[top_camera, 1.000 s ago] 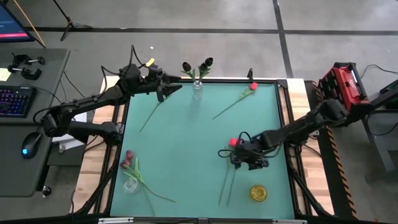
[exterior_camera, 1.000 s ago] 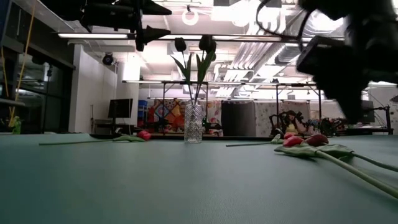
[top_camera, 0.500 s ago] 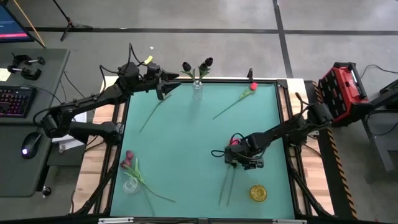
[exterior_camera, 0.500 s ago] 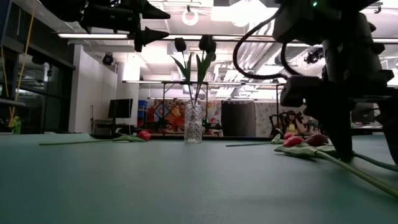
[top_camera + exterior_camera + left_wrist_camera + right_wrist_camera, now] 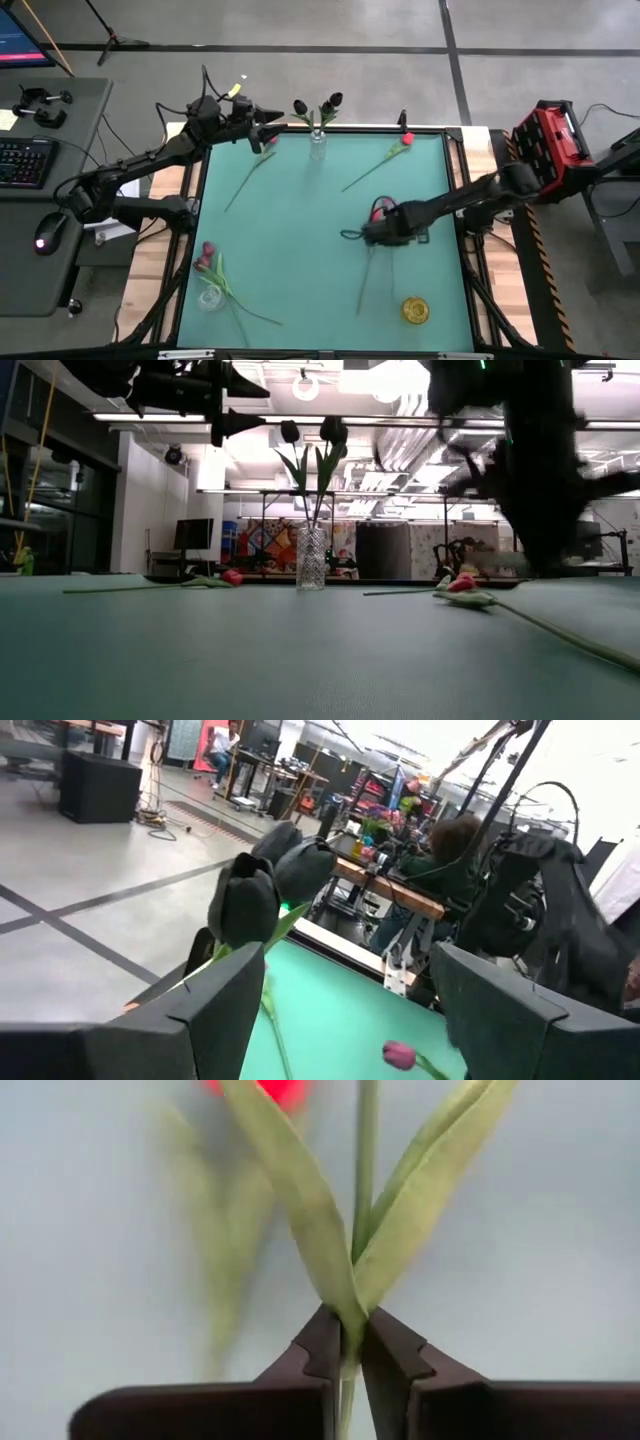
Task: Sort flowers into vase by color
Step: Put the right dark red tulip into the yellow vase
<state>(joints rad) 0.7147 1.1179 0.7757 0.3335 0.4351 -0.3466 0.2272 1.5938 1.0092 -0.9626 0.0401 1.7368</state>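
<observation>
My right gripper (image 5: 372, 236) is low over the table's right middle, shut on the green stem of a red tulip (image 5: 377, 213). A second red tulip (image 5: 462, 584) lies flat on the mat beside it. My left gripper (image 5: 348, 955) hovers open at the far left with nothing between its fingers. It faces the clear glass vase (image 5: 317, 146) that holds three black tulips (image 5: 262, 892). A dark pink tulip (image 5: 268, 143) lies on the mat just below my left gripper, and another red tulip (image 5: 407, 138) lies at the far right. My right gripper pinches the red tulip's stem (image 5: 350, 1342) between its two fingertips (image 5: 322, 1348), right where two long leaves branch off. The fingers come from above and lie across the stem. The flower head is outside the wrist view. Whether the tulip is clear of the mat I cannot tell.
A small glass vase (image 5: 210, 297) stands at the near left with two pink tulips (image 5: 207, 256) lying beside it. A yellow vase (image 5: 415, 310) stands near the front right, close to the loose stem's end (image 5: 360, 305). The middle of the green mat (image 5: 300, 230) is bare.
My right gripper has come down onto the pair of red tulips, turned, shifted a little toward the table's far side, and shut on one stem. In the low view the two red heads lay side by side, and now only one lies there.
</observation>
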